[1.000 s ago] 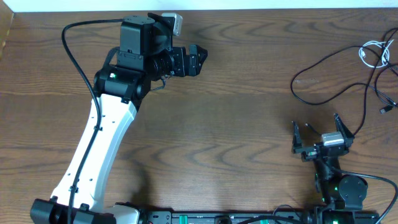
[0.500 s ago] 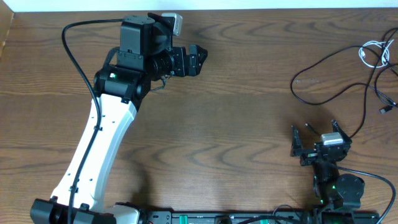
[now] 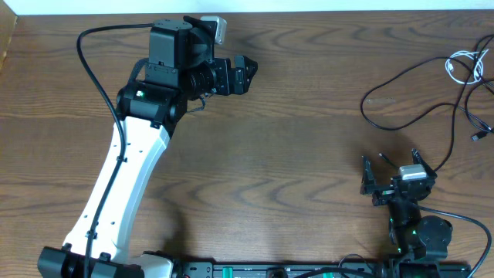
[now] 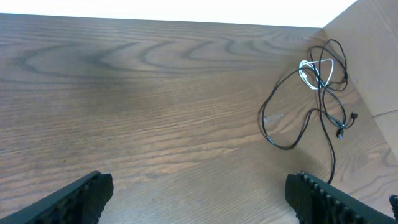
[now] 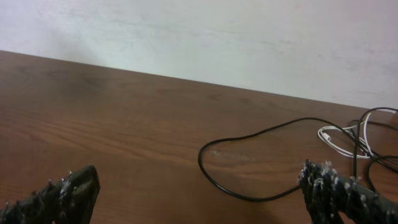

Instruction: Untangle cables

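Note:
The cables lie in a loose tangle at the table's far right. A black cable [image 3: 401, 120] sweeps out in a wide loop, with more black strands [image 3: 468, 100] crossing behind it. A short white cord [image 3: 463, 68] is coiled at the top of the tangle. My right gripper [image 3: 391, 159] stands open just in front of the loop, nothing between its fingers. In the right wrist view the black loop [image 5: 214, 171] curves ahead of the right gripper [image 5: 202, 198], with the white cord [image 5: 339, 140] further back. My left gripper [image 3: 248, 73] is open and empty, far to the left; its wrist view shows the tangle [image 4: 298, 109] in the distance.
A thick black arm cable [image 3: 91, 69] arcs beside the left arm. A cardboard wall [image 4: 367, 56] stands right behind the tangle, and a pale wall [image 5: 199, 37] runs along the table's far edge. Bare wood [image 3: 309, 154] spans the middle of the table.
The right gripper has drawn back slightly toward its base, away from the black loop, then held still. The left arm and the cables have not moved.

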`<state>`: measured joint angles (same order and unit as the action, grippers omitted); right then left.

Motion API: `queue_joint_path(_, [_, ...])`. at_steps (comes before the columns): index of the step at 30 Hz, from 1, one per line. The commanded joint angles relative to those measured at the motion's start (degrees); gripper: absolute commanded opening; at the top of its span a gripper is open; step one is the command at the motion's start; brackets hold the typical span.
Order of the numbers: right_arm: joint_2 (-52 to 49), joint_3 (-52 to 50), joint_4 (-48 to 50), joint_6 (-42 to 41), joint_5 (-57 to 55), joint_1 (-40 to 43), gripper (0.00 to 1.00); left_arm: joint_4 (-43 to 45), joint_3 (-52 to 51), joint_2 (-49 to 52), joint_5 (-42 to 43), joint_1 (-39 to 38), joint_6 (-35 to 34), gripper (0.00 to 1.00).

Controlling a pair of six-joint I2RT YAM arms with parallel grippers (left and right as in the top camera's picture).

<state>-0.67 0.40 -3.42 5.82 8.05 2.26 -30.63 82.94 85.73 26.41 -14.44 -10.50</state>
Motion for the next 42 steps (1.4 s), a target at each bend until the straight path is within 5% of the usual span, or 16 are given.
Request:
queue_joint_path(1, [0.37, -0.09, -0.28, -0.94, -0.59, -0.44, 0.99, 0.07, -0.2, 0.42, -0.5, -0.11, 0.31, 0.94])
queue_joint_path(7, [0.37, -0.09, -0.28, -0.94, -0.59, -0.44, 0.99, -0.07, -0.2, 0.42, -1.09, 0.11, 0.7, 0.94])
queue_joint_path(19, [0.37, -0.09, -0.28, -0.94, -0.59, -0.44, 0.99, -13.05, -0.26, 0.44, -25.75, 0.63, 1.66, 0.94])
queue_joint_path(26, [0.37, -0.09, -0.28, -0.94, -0.59, -0.44, 0.99, -11.23, -4.24, -4.42, -26.23, 5.18, 6.14, 0.94])
queue_joint_path(35, [0.37, -0.09, -0.28, -0.94, -0.59, -0.44, 0.99, 5.81, -23.98, -22.82, -10.27, 15.74, 21.51, 0.94])
queue_joint_path(42, [0.37, -0.09, -0.28, -0.94, -0.59, -0.44, 0.99, 21.84, -39.98, -35.34, -9.11, 16.52, 27.43, 0.94])
